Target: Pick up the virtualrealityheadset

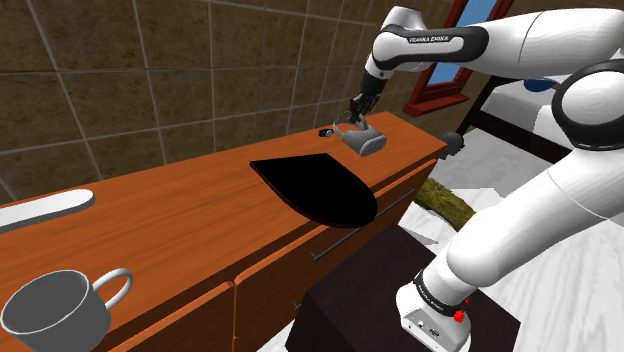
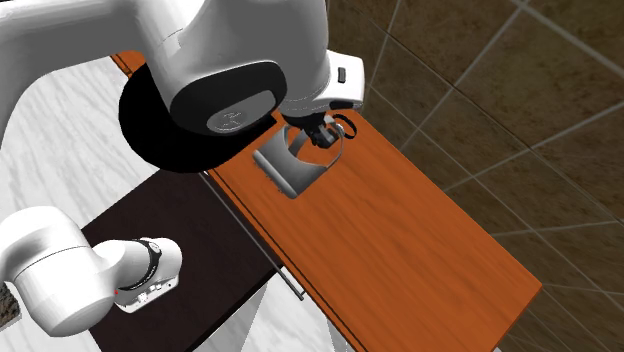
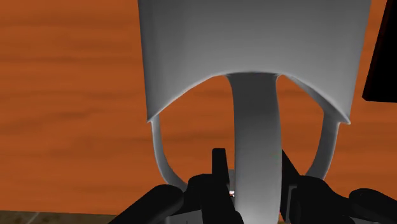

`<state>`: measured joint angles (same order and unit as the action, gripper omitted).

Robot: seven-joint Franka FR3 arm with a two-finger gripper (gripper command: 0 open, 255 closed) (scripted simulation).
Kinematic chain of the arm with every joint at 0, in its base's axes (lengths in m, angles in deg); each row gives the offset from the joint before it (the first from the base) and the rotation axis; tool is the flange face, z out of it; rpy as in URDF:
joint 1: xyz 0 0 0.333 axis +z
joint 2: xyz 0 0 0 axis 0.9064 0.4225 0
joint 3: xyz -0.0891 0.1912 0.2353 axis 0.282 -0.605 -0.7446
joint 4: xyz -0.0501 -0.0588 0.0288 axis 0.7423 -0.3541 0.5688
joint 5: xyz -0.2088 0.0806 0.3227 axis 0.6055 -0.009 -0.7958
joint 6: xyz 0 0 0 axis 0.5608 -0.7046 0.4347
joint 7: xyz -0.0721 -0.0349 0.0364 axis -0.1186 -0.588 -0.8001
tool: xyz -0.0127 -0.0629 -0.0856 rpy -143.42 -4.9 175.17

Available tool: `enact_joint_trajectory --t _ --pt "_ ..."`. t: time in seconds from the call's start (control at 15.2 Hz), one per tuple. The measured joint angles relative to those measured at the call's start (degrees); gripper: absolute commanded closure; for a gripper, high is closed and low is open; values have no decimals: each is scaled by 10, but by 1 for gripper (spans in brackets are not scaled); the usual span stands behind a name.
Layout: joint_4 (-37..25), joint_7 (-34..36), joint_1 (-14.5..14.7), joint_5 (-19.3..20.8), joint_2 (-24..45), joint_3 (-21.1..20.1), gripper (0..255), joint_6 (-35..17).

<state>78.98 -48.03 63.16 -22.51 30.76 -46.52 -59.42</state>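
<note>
On the counter (image 1: 200, 200), the gripper (image 3: 253, 160) clasps the headset (image 3: 254, 57), its front cut off

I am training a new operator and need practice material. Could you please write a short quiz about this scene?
1. What colour is the flat shape that lies on the wooden top between the mug and the headset? A black, B white, C red.
2. True or false: the mug stands right against the headset.
3. At which part of the headset is the gripper?
Key: 1 A. 2 False: they are near opposite ends of the top. 3 The middle strap.
</note>
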Motion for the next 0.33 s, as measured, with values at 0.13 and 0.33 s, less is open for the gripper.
enact_joint_trajectory --t 0.13,0.33 --pt "-11 1 0 1 -5 -1 255 15" --pt "-29 1 0 1 -4 -1 255 33"
